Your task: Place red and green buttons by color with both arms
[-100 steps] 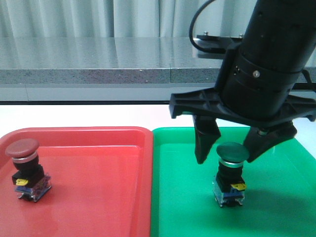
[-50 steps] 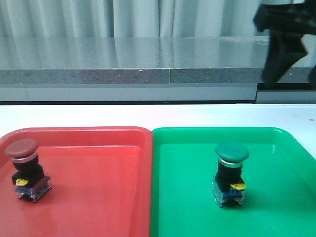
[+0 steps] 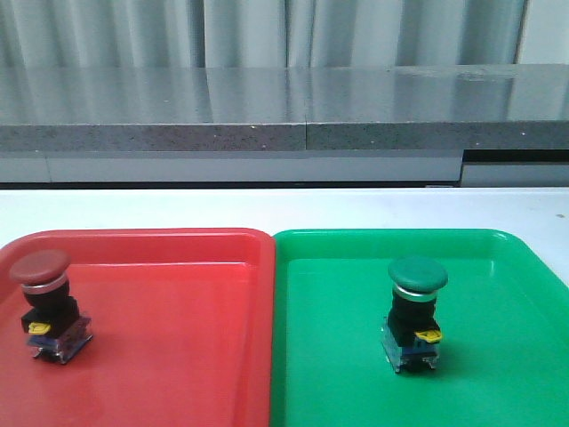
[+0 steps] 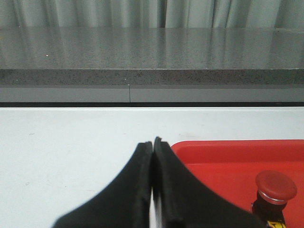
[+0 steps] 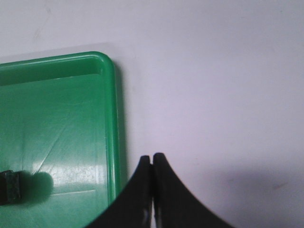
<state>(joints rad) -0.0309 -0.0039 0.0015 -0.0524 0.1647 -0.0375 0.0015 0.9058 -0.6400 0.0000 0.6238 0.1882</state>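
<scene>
2 trays sit side by side on the white table (image 3: 267, 206), their long edges touching: the red tray (image 3: 178, 356) on the robot's left and the green tray (image 3: 498, 356) on its right. Taking the seam between the trays as the landmark, the red button (image 3: 46, 304) stands upright in the red tray, well away from the seam and near that tray's outer left side. The green button (image 3: 415, 313) stands upright in the green tray, closer to the seam, around the middle of its tray. Each button rests on its base with the cap on top, and nothing touches either one.

Neither arm appears in the front view. In the left wrist view, the left claw (image 4: 153, 142) has its 2 fingers pressed together with nothing between them; it hangs over bare table just beside the corner of the red tray, with the red button off to one side. In the right wrist view, the right claw (image 5: 152, 157) is likewise closed tight and empty, over the white table just outside the green tray's rim near a rounded corner. A dark edge of the green button shows at that picture's margin.
</scene>
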